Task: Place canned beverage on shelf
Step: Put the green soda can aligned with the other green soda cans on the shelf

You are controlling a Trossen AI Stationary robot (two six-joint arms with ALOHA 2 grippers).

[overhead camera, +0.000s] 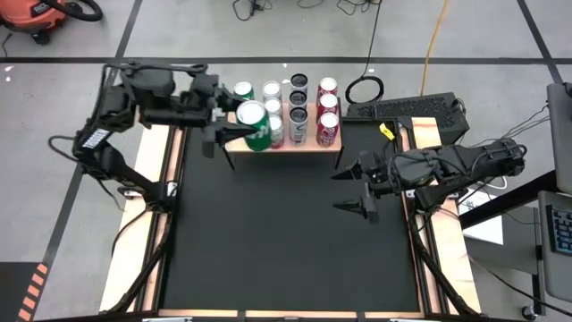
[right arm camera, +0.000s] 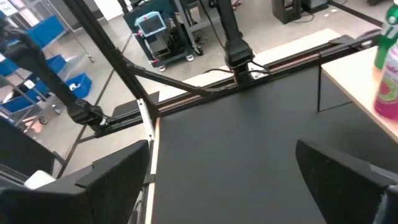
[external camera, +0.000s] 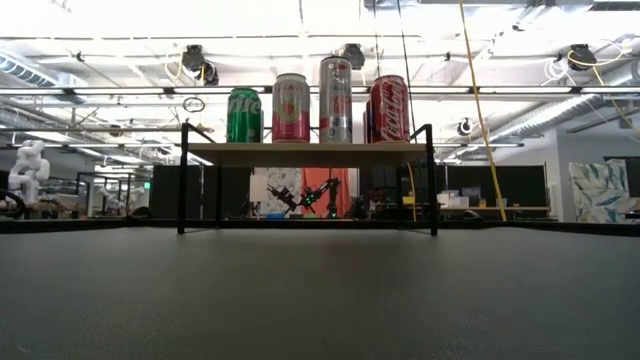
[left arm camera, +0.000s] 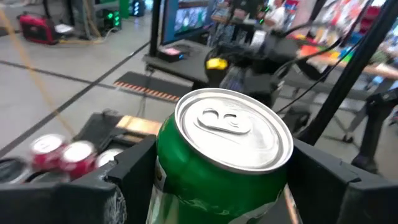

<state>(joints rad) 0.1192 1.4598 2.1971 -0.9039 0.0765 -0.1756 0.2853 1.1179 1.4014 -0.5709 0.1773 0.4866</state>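
Observation:
My left gripper [overhead camera: 239, 123] is shut on a green can [overhead camera: 254, 123] with a silver top, over the near left corner of the shelf [overhead camera: 304, 146]. The shelf is a small light-wood stand with black legs at the table's far side. Several cans stand upright on it in rows: green [overhead camera: 243, 90], white and pink [overhead camera: 272, 90], dark [overhead camera: 298, 85] and red [overhead camera: 328, 87]. In the low view they show on the plank [external camera: 310, 153]; the held can and both grippers are out of that view. My right gripper [overhead camera: 357, 188] is open and empty over the table's right part. My left gripper pinches the green can's side wall [left arm camera: 180, 174], a little below the top rim, between its two fingers [left arm camera: 127, 171]. The fingers come level from the table's left side. The can stands upright in the hold, top up; whether its base touches the shelf cannot be told.
The black table top [overhead camera: 286, 241] with wooden side rails lies bare in front of the shelf. A black keyboard-like device [overhead camera: 407, 109] and cables lie beyond the far right corner. The shelf's black legs [external camera: 183, 180] stand on the table.

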